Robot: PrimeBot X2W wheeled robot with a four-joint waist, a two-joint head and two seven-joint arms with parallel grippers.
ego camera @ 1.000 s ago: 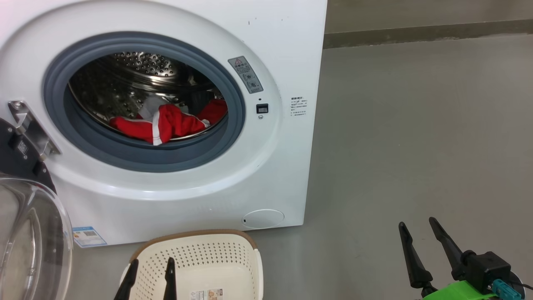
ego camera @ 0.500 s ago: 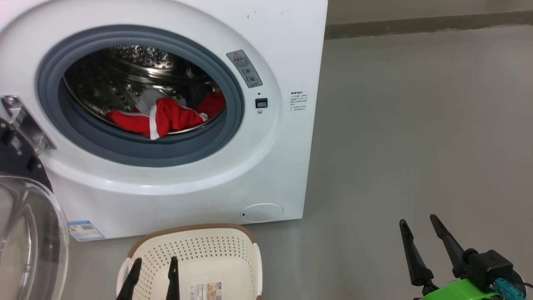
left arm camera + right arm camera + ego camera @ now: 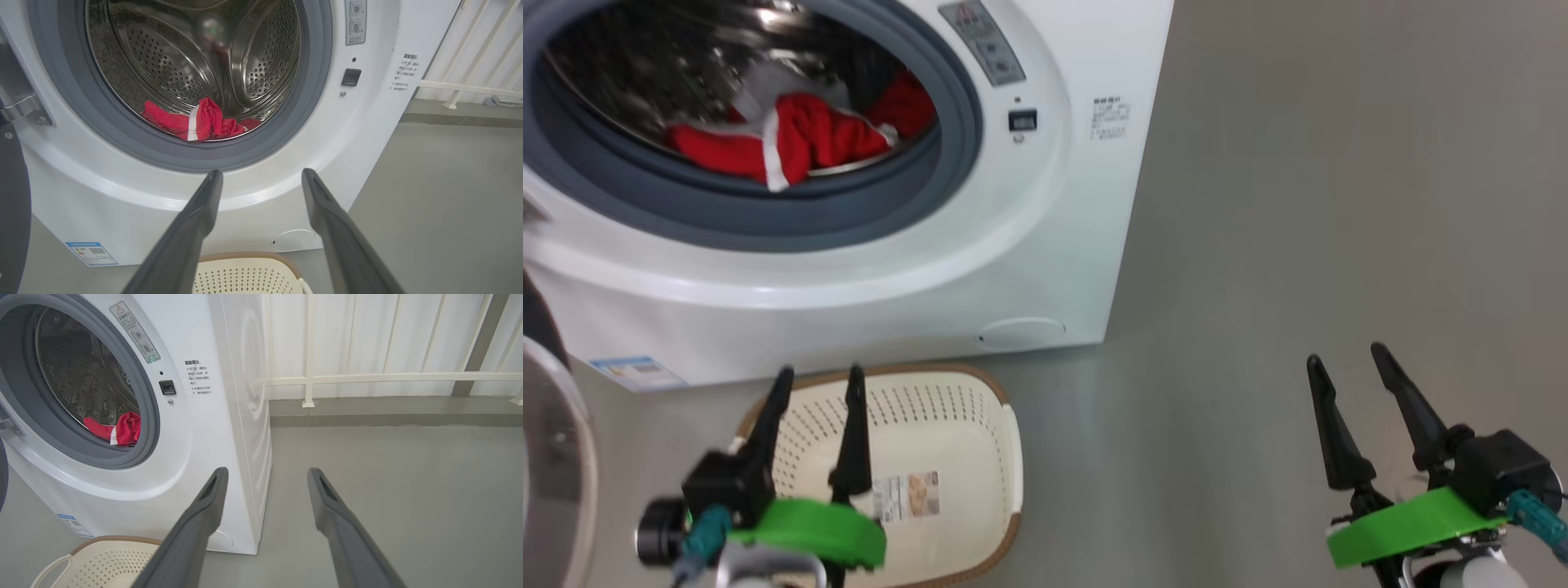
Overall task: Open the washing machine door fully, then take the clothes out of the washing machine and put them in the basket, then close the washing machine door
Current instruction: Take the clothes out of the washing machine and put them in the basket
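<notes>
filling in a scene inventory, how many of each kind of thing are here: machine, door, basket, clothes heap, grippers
washing machine: 1
washing machine door: 1
basket: 1
clothes heap: 1 (the pieces in it cannot be counted)
grippers: 2, left gripper and right gripper, both open
total: 6

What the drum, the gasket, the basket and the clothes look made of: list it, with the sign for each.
Drum: likely steel, bright and mirror-like, punched with holes.
Gasket: probably rubber, matt grey-blue, smooth.
Basket: seemingly moulded plastic, cream, perforated walls; brown rim looks woven.
Clothes: soft fabric, red with white trim, crumpled in folds.
</notes>
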